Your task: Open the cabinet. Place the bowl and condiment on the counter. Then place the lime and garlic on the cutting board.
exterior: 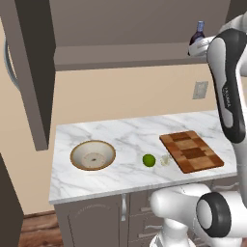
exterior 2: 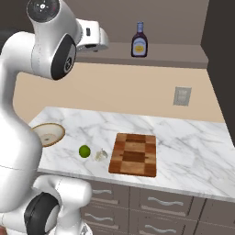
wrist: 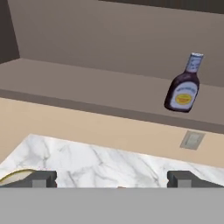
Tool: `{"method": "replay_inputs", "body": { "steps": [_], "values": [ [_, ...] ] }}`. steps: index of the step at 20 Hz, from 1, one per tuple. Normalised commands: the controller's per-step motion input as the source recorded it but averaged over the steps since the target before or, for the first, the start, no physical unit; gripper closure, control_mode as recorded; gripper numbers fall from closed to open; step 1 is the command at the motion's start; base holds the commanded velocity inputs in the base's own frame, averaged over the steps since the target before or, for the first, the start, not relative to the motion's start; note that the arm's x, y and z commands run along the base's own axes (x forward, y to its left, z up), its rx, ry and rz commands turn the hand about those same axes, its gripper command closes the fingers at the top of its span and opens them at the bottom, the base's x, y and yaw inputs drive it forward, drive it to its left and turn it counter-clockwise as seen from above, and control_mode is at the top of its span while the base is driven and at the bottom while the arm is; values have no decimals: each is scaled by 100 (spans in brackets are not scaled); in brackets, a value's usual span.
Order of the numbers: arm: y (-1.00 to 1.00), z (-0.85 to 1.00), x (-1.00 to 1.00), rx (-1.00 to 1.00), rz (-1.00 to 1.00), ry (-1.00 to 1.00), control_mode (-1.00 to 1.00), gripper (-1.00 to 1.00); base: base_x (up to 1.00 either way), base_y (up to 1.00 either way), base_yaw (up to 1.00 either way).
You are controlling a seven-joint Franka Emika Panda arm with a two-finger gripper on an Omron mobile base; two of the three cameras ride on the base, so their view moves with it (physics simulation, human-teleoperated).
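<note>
Fingers (wrist: 112, 179) spread wide, nothing between them; two dark tips at the bottom of the hand view, well apart from everything. I am up at shelf height in front of the open cabinet (exterior: 29, 72), its door swung out to the left.

Condiment bottle (wrist: 183, 85) stands upright on the cabinet shelf (wrist: 87, 83), toward its right end, a little back from the front lip. Still to be brought down. My wide spread suits a reach around its dark belly rather than the thin neck, I judge.

Bowl (exterior: 92, 155) already on the table (exterior: 130, 135), near the left end, sitting flat, cream inside up. Judged done.

Lime (exterior: 149, 160) and garlic (exterior: 165, 160) lie just beside each other on the marble near the front edge, both off the cutting board (exterior: 191, 151), garlic just beside the board's left edge. Board sits toward the right end, bare.

Views compared:
- Hand view: bottle label and cap clear, wall outlet below the shelf, only a sliver of bowl rim at lower left.
- Left base view: whole bowl and the open door; bottle half hidden behind my arm.
- Right base view: bottle (exterior 2: 139, 41) unobstructed on the shelf to the right of my hand, board (exterior 2: 133, 154) in full, bowl (exterior 2: 48, 133) cut off by my arm.
</note>
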Motion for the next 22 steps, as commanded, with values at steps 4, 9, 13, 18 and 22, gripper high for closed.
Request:
{"method": "replay_inputs", "body": {
  "steps": [4,9,13,18,22],
  "values": [
    [-14,0,27,0,-5,-3,-100,-100,0,0,0],
    [-20,4,49,0,-13,3,-100,-100,0,0,0],
    [-23,8,41,0,-13,1,-100,-100,0,0,0],
    [-33,21,39,0,-7,1,-100,-100,0,0,0],
    [-54,25,17,0,-2,0,-100,-100,0,0,0]
  ]
}}
